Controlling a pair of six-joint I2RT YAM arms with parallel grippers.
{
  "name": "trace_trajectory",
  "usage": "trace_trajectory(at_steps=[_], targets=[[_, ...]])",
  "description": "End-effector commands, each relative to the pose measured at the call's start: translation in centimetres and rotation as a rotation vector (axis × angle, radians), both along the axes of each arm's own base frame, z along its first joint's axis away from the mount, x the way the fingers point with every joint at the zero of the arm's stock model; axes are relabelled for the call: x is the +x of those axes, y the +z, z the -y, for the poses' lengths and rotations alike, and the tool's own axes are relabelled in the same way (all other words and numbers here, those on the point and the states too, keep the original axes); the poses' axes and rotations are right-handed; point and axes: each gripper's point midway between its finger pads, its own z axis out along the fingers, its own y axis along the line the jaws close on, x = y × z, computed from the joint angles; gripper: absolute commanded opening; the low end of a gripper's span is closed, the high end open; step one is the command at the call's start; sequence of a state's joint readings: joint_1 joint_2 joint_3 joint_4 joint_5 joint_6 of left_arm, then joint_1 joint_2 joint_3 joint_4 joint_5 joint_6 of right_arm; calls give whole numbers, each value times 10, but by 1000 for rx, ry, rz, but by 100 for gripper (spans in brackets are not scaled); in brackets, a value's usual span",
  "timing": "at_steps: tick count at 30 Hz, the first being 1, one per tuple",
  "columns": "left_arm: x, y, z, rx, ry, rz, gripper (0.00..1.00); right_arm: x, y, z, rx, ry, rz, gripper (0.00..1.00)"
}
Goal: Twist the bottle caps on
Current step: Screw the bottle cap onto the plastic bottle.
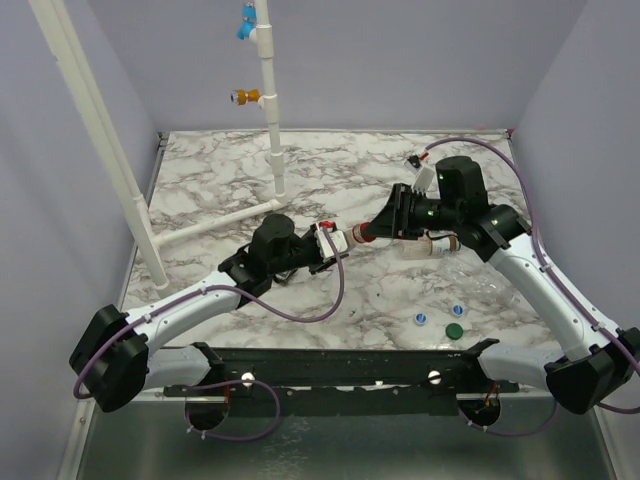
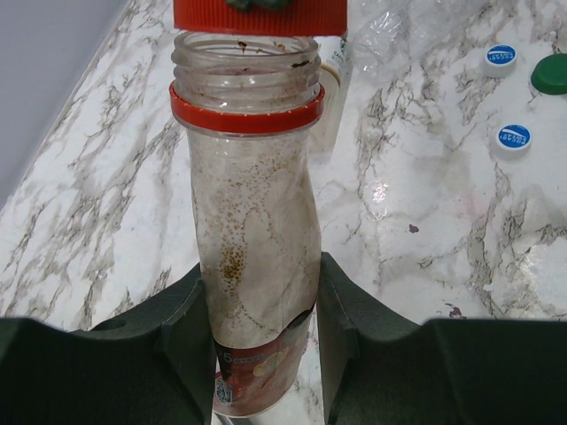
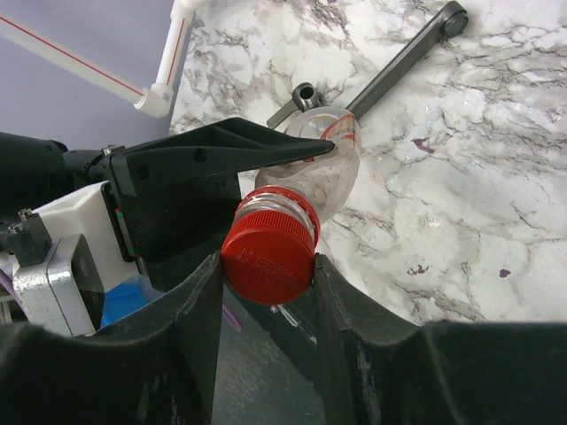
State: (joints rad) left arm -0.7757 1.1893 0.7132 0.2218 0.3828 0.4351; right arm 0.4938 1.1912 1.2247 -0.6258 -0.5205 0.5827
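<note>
Above the middle of the bench [image 1: 300,160], in the overhead view, the left hand [image 1: 335,246] and the right hand [image 1: 372,232] meet tip to tip. The left one carries the bottle [image 1: 348,240] tilted, with its mouth raised toward the right arm. The right one brings the red cap [image 1: 361,236] to that mouth. I judge both are held in the air so that one can turn against the other. Two white-and-blue caps [image 1: 421,320] and the green cap [image 1: 454,330] lie loose on the marble near the right arm, waiting their turn. Other clear bottles [image 1: 440,246] lie beside that arm.

From the left wrist, the two fingers [image 2: 190,328] clamp the bottle low down, at its reddish label end. That leaves the whole neck free. The threads are bare, with a red ring [image 2: 248,115] under them. The cap sits square in front of the mouth, a thin gap away and not yet on the thread.

From the right wrist, that hand is closed on the cap, pinching its ribbed side from both flanks. I judge that a roll of the wrist would spin it. The bottle runs away behind the cap. This view does not show whether cap and rim touch. The step in hand looks like lining up before the first turn, where a tilted start could cross the thread.
</note>
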Motion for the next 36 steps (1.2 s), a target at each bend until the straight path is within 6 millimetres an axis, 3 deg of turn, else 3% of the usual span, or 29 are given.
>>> trace_trajectory(at_steps=[1, 22, 36], targets=[[-9, 21, 15, -47, -76, 11, 0, 6, -7, 1, -20, -16, 21, 29], [-18, 8, 31, -36, -149, -94, 0, 2, -29, 10, -167, -19, 24, 26], [-11, 30, 29, -86, -107, -36, 0, -13, -43, 1, -137, 36, -100, 25]])
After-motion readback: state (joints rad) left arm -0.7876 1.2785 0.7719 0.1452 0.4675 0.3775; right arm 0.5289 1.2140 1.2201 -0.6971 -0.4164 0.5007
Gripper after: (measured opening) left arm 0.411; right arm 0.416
